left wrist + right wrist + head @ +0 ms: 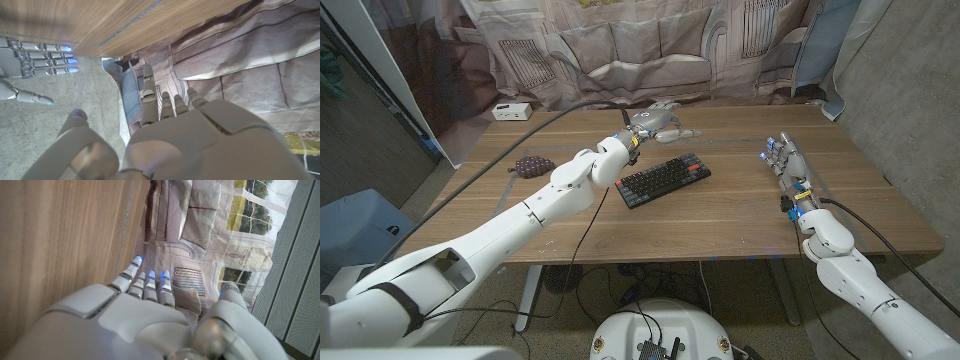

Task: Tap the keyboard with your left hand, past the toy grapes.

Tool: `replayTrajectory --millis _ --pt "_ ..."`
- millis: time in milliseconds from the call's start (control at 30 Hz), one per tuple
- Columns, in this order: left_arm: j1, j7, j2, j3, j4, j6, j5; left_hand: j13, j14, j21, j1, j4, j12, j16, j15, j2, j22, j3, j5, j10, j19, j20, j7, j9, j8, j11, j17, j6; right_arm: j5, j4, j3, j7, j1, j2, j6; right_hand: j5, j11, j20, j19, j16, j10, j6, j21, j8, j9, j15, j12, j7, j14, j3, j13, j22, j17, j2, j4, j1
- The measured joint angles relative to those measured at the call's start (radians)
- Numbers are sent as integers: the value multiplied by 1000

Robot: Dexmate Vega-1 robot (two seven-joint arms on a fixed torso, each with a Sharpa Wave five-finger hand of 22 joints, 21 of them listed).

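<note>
A black keyboard (pixel 663 179) lies slanted near the middle of the wooden table (pixel 720 230). The dark toy grapes (pixel 533 165) sit toward the table's left edge. My left arm reaches over the table, and my left hand (pixel 660 122) hovers beyond the keyboard's far edge, fingers spread, holding nothing. In the left wrist view, my left hand (pixel 165 140) has its fingers extended and apart. My right hand (pixel 787 160) stands on the table's right side, fingers straight, empty; it also shows in the left wrist view as my right hand (pixel 35 60) and in its own wrist view as my right hand (pixel 145 320).
A small white box (pixel 511 111) sits at the table's far left corner. A printed cloth backdrop (pixel 650 50) hangs behind the table. A black cable (pixel 500 150) runs from my left arm across the table's left side.
</note>
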Motion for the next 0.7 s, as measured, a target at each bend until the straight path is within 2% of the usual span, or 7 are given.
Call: replayTrajectory --millis 433,700 --pt "-68 -138 -20 41 13 45 7 0 0 0 -11 2 3 5 0 0 5 -6 0 -4 -2 27 4 0 -7 4 0 4 3 -4 6 -2 -9 1 3 0 0 0 0 0 0 3 -7 0 0 0 0 4 0 0 0 0 0 0 0 0" --pt "-117 -203 -36 72 29 68 14 0 4 -7 -14 3 5 5 -4 -4 5 -11 0 -4 -3 32 7 0 -7 4 0 7 4 -8 10 -8 -15 1 5 0 0 0 0 0 0 3 -7 0 0 0 0 4 0 0 0 0 0 5 0 -5"
